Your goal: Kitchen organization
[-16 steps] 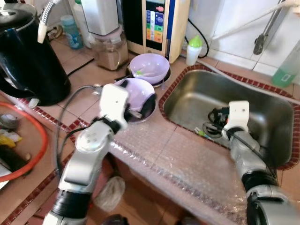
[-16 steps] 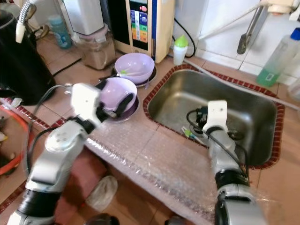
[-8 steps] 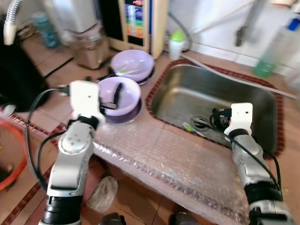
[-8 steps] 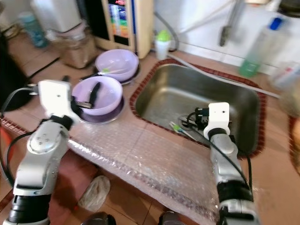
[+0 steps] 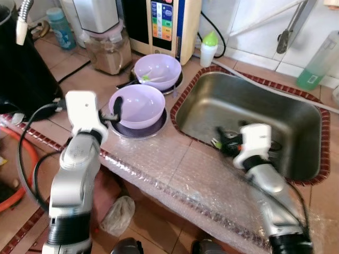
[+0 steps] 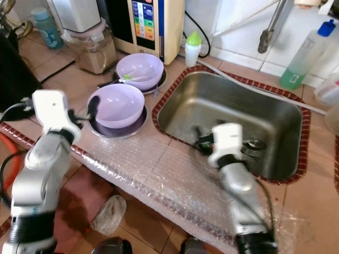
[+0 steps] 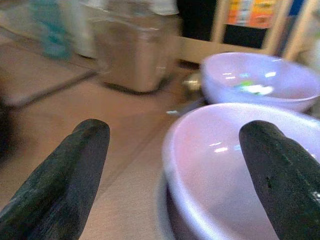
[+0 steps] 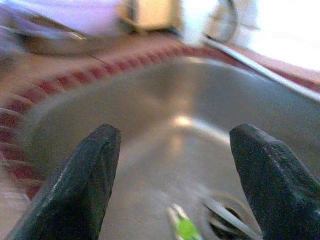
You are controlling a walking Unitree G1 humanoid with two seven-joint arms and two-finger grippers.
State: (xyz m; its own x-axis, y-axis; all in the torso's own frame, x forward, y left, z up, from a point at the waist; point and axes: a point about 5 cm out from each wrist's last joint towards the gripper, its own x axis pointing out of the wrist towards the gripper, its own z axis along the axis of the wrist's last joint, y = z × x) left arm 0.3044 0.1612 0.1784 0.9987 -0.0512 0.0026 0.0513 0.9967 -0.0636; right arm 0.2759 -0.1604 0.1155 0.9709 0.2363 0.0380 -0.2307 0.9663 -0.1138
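A lilac bowl (image 5: 139, 103) rests on a dark plate (image 5: 139, 130) on the tiled counter, left of the sink. My left gripper (image 5: 115, 110) is open at the bowl's left rim. In the left wrist view one finger (image 7: 65, 180) is outside the bowl (image 7: 220, 165) and the other hangs over its inside. A second lilac bowl (image 5: 158, 70) holding a utensil stands just behind. My right gripper (image 8: 175, 135) is open and holds nothing, at about rim height over the steel sink (image 5: 275, 114) near its front wall. A green-tipped utensil (image 8: 186, 229) lies by the drain.
A black kettle (image 5: 24, 69), a blender jar (image 5: 108, 50), a microwave oven (image 5: 168, 24) and a small green-capped bottle (image 5: 208, 48) line the back. A green soap bottle (image 5: 317, 64) stands beside the tap. Bubble wrap (image 5: 196, 180) covers the counter's front edge. An orange-rimmed basin (image 5: 18, 177) sits at the left.
The camera has shifted. My left gripper has drawn back from inside the near bowl to its left rim. My right gripper has moved left over the sink.
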